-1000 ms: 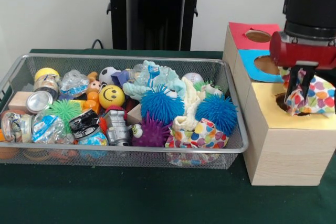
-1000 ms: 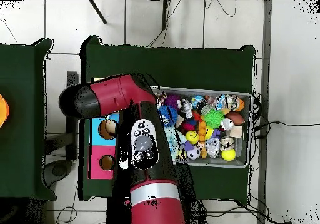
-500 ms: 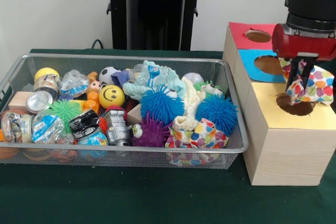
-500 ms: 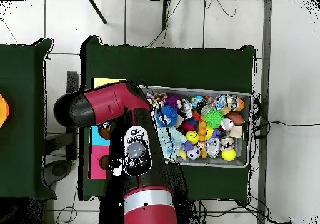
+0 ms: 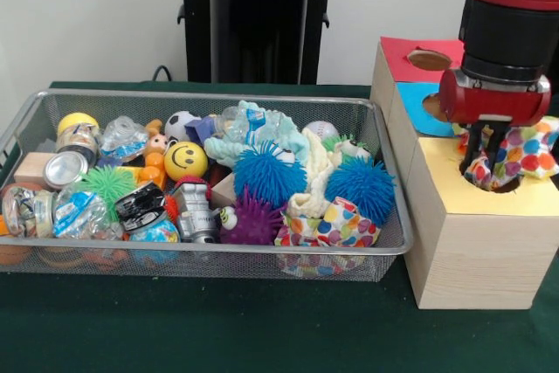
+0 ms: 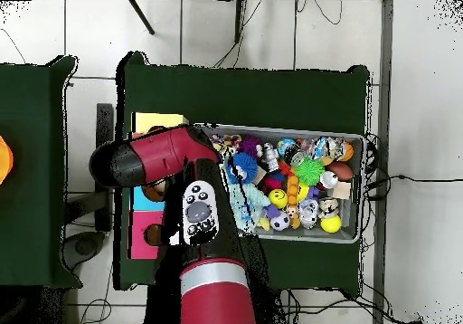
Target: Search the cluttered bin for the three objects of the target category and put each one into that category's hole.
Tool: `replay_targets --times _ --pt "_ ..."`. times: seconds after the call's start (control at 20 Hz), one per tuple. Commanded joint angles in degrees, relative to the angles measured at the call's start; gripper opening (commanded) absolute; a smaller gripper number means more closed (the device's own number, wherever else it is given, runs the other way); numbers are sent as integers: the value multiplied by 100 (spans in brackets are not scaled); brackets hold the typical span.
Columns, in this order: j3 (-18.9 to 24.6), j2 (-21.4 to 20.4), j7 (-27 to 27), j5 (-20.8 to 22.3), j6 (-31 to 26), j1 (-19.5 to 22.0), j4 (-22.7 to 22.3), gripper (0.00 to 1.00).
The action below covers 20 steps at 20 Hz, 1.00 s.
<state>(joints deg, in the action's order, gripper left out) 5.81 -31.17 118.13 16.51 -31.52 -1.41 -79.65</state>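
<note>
The silver wire-mesh bin (image 5: 218, 94) holds clutter; it also shows in the overhead view (image 6: 354, 139). One polka-dot cloth (image 5: 337, 224) lies at the bin's front right corner. My gripper (image 5: 486, 160) hangs over the pale wooden box, at the hole with the yellow surround (image 5: 445, 174). It is shut on a second polka-dot cloth (image 5: 526, 149), which bunches over the hole and hides most of it. A third polka-dot cloth does not show. In the overhead view my arm (image 6: 194, 214) covers the gripper and most of the box; a yellow corner (image 6: 158, 120) shows.
The blue-surround hole (image 5: 426, 107) and red-surround hole (image 5: 428, 59) lie behind the yellow one. The bin holds blue spiky balls (image 5: 267, 174), a yellow smiley ball (image 5: 185, 161), cans (image 5: 65, 169), a mint-green cloth (image 5: 262, 128) and a cream cloth (image 5: 319, 172).
My gripper rose with the polka-dot cloth, then came down again and a little left. The cloth now sits lower, bunched over the yellow hole.
</note>
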Motion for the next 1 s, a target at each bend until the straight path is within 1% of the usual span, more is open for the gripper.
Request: replay_targets --times 0.05,0.35,0.7,1.0 --pt "-111 840 559 246 414 66 -192 0" --pt "-248 1114 570 218 444 -44 161 0" --pt "-280 1399 565 132 493 -98 446 0" --pt "-400 1740 634 177 737 -149 721 0"
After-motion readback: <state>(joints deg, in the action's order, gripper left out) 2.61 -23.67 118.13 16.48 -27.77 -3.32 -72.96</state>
